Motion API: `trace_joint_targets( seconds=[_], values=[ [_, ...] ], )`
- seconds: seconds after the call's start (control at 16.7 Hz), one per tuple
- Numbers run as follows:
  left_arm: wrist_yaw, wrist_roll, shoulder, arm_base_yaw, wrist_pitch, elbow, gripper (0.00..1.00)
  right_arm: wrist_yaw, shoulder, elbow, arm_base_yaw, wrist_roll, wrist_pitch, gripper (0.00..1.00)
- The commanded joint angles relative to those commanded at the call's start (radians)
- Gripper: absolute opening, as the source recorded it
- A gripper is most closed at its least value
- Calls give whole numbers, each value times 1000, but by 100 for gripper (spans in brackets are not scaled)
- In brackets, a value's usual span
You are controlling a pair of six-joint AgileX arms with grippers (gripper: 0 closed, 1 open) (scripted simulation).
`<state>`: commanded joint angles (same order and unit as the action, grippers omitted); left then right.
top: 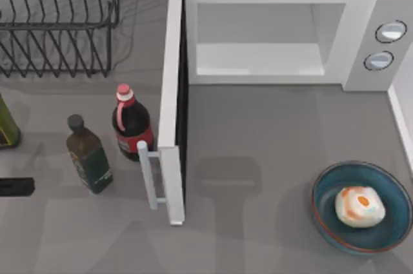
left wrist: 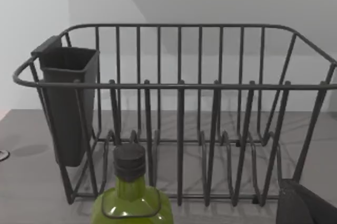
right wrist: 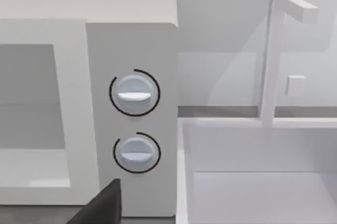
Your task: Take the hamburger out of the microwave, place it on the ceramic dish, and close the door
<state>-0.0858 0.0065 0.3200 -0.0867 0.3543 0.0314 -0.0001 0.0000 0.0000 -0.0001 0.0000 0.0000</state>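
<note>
Hamburger [top: 360, 207] already resting inside the ceramic dish [top: 326, 213] at the table's front right, well apart from the microwave [top: 361, 42] whose cavity stands bare at the back

Door [top: 171, 103] swung fully open, edge-on from above, long axis running from the hinge at the cavity's left corner toward the front, white bar handle [top: 148, 174] facing the table's left

Just beside that outer face, a dark red-capped bottle [top: 131, 124]; a little further left, a dark green bottle [top: 88, 154], both in the door's neighbourhood but on the side away from its closing swing

Only closing the door judged left to do, a push from the left side toward the cavity; left arm likely the nearer, a dark edge of it [top: 16, 187] showing at the top view's far left, level with the handle and well apart from it

Left wrist view turned away from the door, onto a black wire rack [left wrist: 179, 84] with a dark cup holder [left wrist: 66, 103] and a yellow-green bottle [left wrist: 131, 197] in front

Right wrist view giving what the others lack: the two knobs [right wrist: 134, 93] face-on and a white sink with tap [right wrist: 274, 55] beside the microwave

Neither gripper's fingers visible enough; open or closed cannot be told
</note>
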Motion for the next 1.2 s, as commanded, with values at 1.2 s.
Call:
trace_joint_targets(
  seconds=[1.2],
  values=[
    [-63,-69,155,-98,-134,-182,0,0,0,0,0,0,0,100]
  ],
)
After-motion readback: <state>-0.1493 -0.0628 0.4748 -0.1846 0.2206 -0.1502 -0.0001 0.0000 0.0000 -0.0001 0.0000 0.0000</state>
